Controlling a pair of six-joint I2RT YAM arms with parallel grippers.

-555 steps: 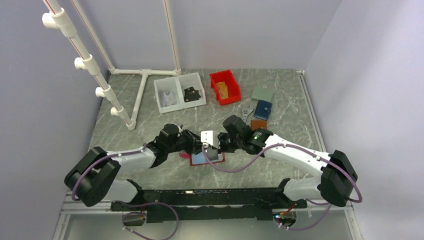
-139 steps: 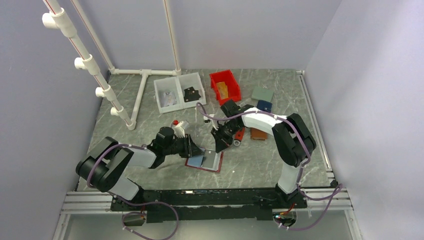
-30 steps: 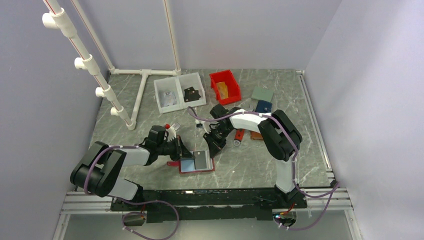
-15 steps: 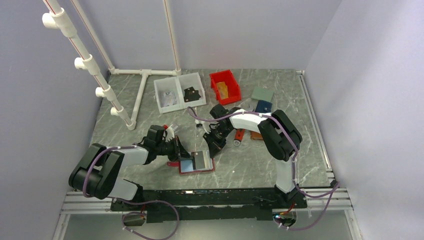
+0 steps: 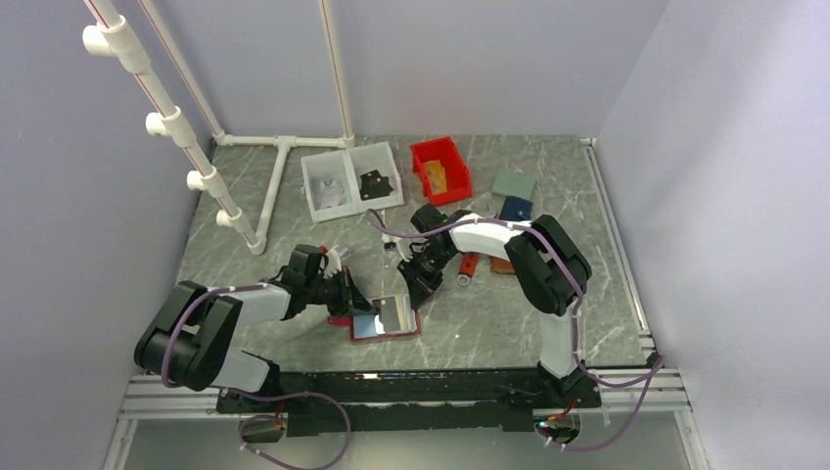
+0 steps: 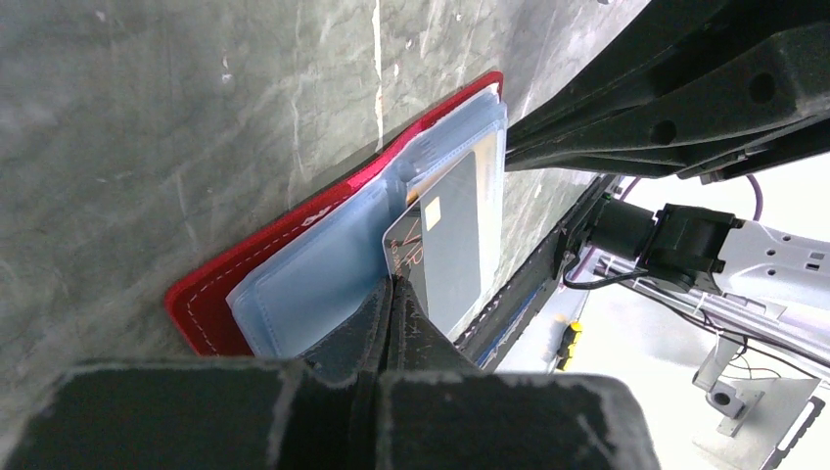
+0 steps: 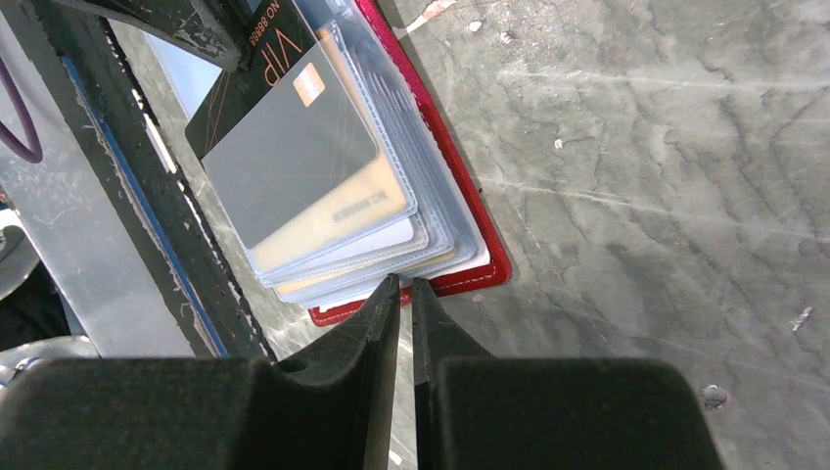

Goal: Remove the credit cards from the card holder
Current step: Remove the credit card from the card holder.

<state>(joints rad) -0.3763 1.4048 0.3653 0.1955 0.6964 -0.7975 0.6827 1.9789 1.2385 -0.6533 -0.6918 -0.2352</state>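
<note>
The red card holder (image 5: pixel 401 333) lies open on the table, with its pale blue-grey pockets (image 6: pixel 313 284) facing up. My left gripper (image 6: pixel 396 284) is shut on a corner of a dark grey credit card (image 6: pixel 452 235), which sticks partway out of the top sleeve (image 7: pixel 284 117). A tan-orange card (image 7: pixel 367 211) and other cards stay in the clear sleeves beneath it. My right gripper (image 7: pixel 404 286) rests its tips at the holder's red edge (image 7: pixel 470 274). Its jaws stand a narrow slit apart with nothing between them.
At the back stand a white two-part tray (image 5: pixel 350 181) and a red bin (image 5: pixel 440 168). A grey-green wallet (image 5: pixel 514 184), a blue wallet (image 5: pixel 515 208) and a brown wallet (image 5: pixel 504 264) lie at the right. A white pipe frame (image 5: pixel 279 176) stands at the back left.
My left gripper has edged a little to the left with the dark card, which now tilts up more from the holder. The right arm and the holder have barely moved.
</note>
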